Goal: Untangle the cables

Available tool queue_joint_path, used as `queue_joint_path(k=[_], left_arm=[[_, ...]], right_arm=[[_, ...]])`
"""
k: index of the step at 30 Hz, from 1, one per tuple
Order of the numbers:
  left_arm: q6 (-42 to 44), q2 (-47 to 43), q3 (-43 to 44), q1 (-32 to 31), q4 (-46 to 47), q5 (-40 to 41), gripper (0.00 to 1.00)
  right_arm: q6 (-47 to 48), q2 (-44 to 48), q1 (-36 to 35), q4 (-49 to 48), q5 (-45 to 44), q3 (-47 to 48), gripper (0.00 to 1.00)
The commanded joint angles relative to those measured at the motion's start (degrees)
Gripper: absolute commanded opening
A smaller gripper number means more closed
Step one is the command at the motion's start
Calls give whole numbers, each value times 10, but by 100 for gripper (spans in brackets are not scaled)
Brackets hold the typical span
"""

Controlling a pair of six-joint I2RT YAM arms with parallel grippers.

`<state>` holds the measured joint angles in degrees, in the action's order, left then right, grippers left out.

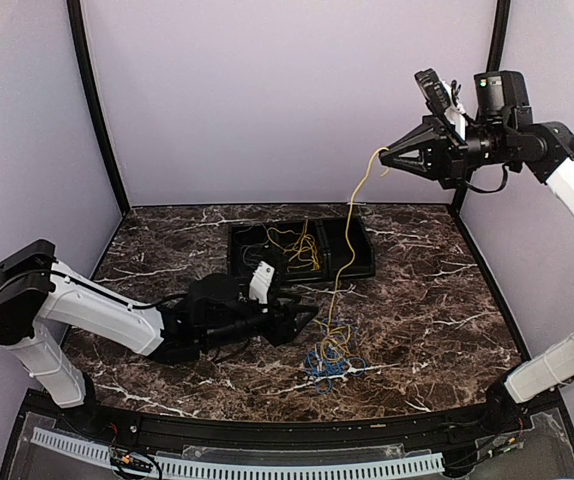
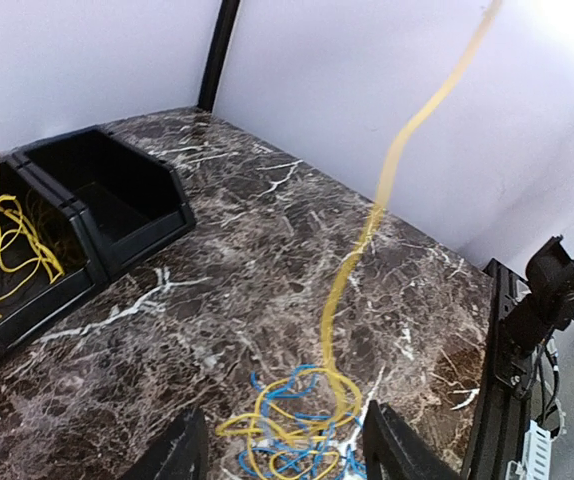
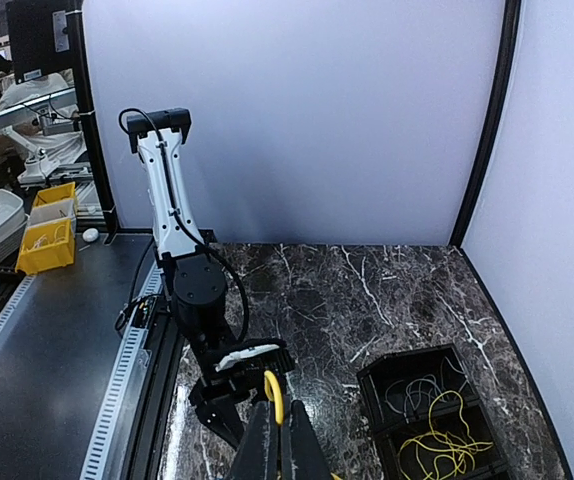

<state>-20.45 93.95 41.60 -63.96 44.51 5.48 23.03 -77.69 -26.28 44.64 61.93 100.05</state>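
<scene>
**A:** Where are the cables (image 1: 332, 360)?

**B:** In a small tangle of yellow and blue loops on the surface (image 1: 437, 310), lower centre of the overhead view. One yellow cable (image 1: 350, 235) rises from them to the upper right. There the right gripper (image 1: 383, 158) has its jaws pinched on the end.

**A:** And the left gripper (image 1: 307, 320)?

**B:** It's low, just left of the cables, with its jaws apart and nothing in them. In its wrist view the loops lie just ahead of the fingers (image 2: 177, 455).

**A:** How will they handle?

**B:** Thin, light and limp, I'd judge. The yellow cable hangs in a wavy line, so it isn't taut. Loops will likely snag and drag the whole tangle rather than slip free. I'd hold an end for pulling and pin the body of the tangle, not a single loop.

**A:** Room to move?

**B:** There's bare surface to the right and towards the lower edge. The tray (image 1: 365, 255) sits just above the tangle, upper centre, with yellow wires in one compartment. The yellow cable crosses its right side in the overhead view, so a swing could catch the rim. The walls stand close to the raised gripper.
</scene>
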Motion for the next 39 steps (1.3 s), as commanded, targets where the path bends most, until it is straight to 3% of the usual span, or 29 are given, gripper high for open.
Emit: queue_joint_path(k=[1, 4, 9, 13, 17, 22, 26, 28, 31, 33, 36, 39], left_arm=[[97, -8, 15, -32, 23, -4, 56], [134, 18, 73, -45, 17, -4, 58], [145, 91, 160, -46, -16, 95, 60], [145, 126, 205, -45, -22, 126, 55], [142, 135, 215, -44, -28, 125, 42], [146, 111, 185, -44, -21, 95, 8], [136, 60, 141, -44, 0, 88, 0], [137, 33, 133, -44, -13, 86, 0], [130, -3, 144, -42, -67, 90, 0], [101, -17, 161, -34, -112, 92, 0], [39, -32, 174, -19, -145, 95, 0], [-38, -38, 181, -8, -164, 87, 0]], right_arm=[[-12, 25, 0, -42, -9, -22, 0], [-13, 26, 0, -43, -7, -24, 0], [-14, 22, -1, -39, -5, -13, 0], [-12, 24, -1, -32, -7, -8, 0], [-6, 28, 0, -25, -10, -12, 0], [5, 29, -1, -20, -23, -26, 0], [17, 33, 4, -26, -64, -67, 0], [19, 43, 8, -47, -111, -115, 9], [-8, 60, 14, -125, -243, -218, 40], [28, 69, 13, -139, -270, -280, 48], [67, 78, 0, -132, -231, -362, 60], [96, 71, -42, -121, -211, -410, 63]])
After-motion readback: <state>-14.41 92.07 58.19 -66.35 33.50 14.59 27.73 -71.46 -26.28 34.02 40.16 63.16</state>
